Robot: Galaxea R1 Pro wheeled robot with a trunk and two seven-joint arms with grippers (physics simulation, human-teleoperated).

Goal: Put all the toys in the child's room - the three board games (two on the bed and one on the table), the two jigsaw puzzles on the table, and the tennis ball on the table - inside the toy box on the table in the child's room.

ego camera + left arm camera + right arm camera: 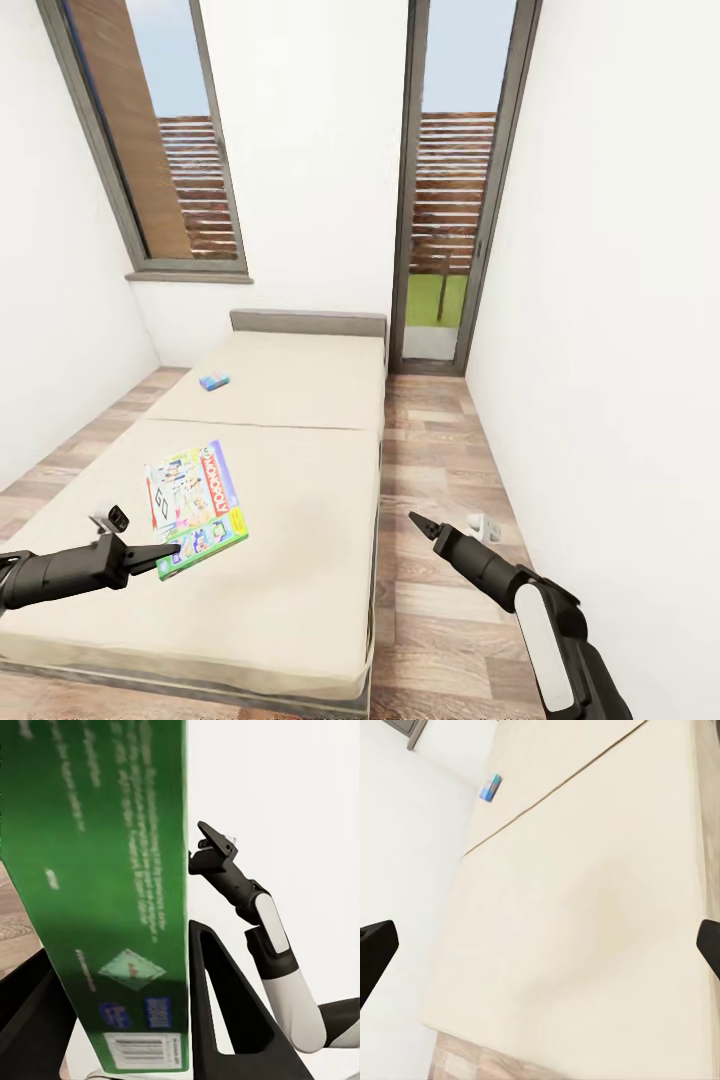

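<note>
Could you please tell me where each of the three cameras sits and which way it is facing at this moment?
Head view: on the robot's head, looking forward and down over the bed towards the windows; both arms show, the left pincer gripping the Monopoly box.
Left wrist view: near the left pincer, looking along its fingers at the box's green side edge; the right pincer shows beyond.
Right wrist view: near the right pincer, looking across the mattress at the small blue box; dark fingertips at the edges.
Shared: head and right wrist views both show the blue box.

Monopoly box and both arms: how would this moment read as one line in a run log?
left gripper: shut on Monopoly box, raised over bed | right gripper: open, holding nothing | small blue box: on bed
</note>
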